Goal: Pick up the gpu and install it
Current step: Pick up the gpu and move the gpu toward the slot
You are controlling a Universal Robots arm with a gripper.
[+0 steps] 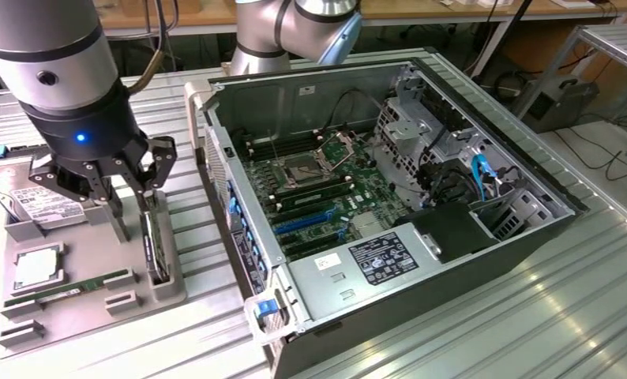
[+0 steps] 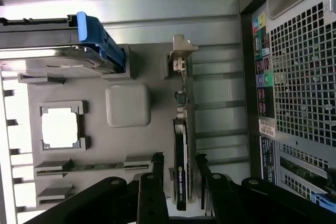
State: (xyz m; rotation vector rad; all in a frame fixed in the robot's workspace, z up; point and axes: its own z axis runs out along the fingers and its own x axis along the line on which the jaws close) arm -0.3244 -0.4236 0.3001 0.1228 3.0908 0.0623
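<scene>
Claw (image 1: 133,212) is held wide, astride the gpu (image 2: 180,179), which is stood on edge in the grey tray (image 1: 87,253) beneath. A ribbed metal surface (image 1: 482,316) is seen under the tray.

Metal table (image 1: 546,316): grey tray (image 1: 87,253), open computer case (image 1: 292,99).

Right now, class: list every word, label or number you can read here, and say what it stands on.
Nothing reads clearly.
Black label on the power supply: too small.
White label on the hard drive: too small.
Pale print along the gpu: blurred.
Stickers on the computer case: blurred.
</scene>
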